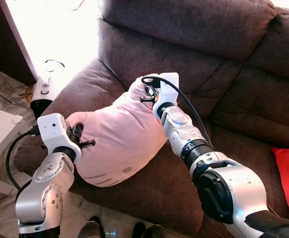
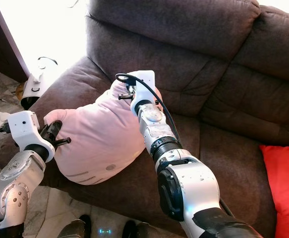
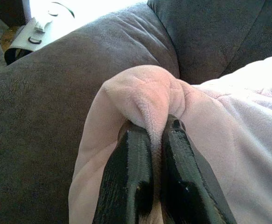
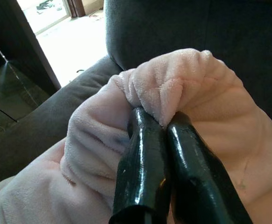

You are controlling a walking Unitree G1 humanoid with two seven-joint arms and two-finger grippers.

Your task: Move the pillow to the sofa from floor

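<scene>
Brown sofa [image 1: 223, 74] seat under pink pillow [image 1: 119, 139]; left gripper [image 3: 156, 135] and right gripper [image 4: 166, 123] each pinch a corner, so release together once it rests flat.

- My two head eyes look forward and down from above onto the brown sofa [image 1: 194, 59]; both share the pink pillow [image 1: 119, 139] and both arms.
- My left wrist camera sits very close, looking along its fingers [image 3: 126, 182] at a pillow fold.
- My right wrist camera looks equally close along its fingers [image 4: 140, 172].
</scene>
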